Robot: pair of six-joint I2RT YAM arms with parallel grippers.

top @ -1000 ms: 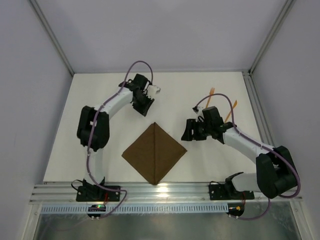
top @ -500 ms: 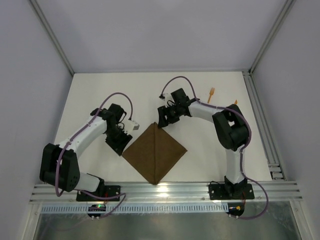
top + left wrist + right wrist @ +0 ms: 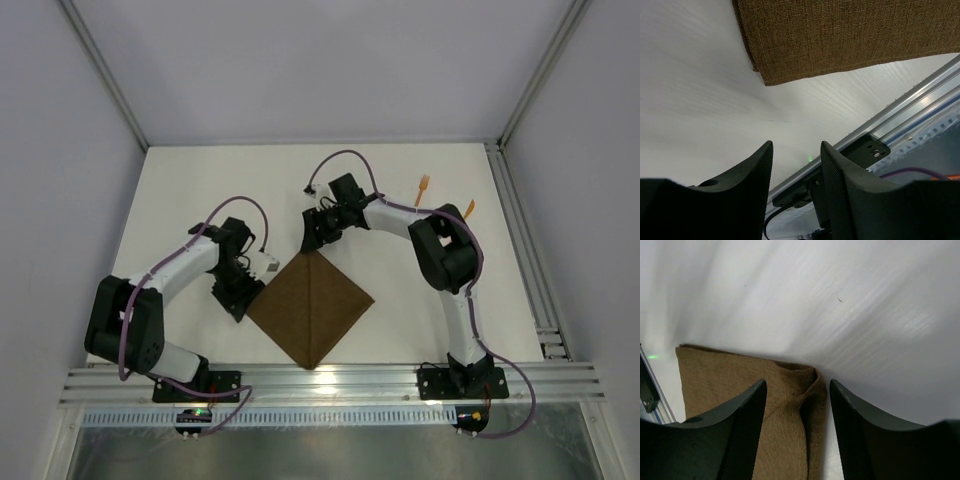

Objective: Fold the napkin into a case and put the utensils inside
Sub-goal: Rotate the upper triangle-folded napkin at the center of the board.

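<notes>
The left gripper [image 3: 243,291] hangs low, its fingers [image 3: 747,190] parted to a middling gap with nothing between them. The left corner of the napkin [image 3: 310,308] lies just ahead of the tips, untouched. To fold well, I judge it should slide forward until that corner sits between the fingers, then pinch every layer before lifting. That arm is bent sharply at the elbow, with the forearm angled in toward the cloth. The right gripper [image 3: 313,236] is likewise parted and empty, its fingers [image 3: 742,430] straddling the far corner, where a doubled edge shows. Closing there should catch both layers. Its arm reaches far out, then turns left at the elbow. The orange fork [image 3: 423,186] and the pointed utensil [image 3: 468,210] lie well behind those fingers, apart from the napkin.
</notes>
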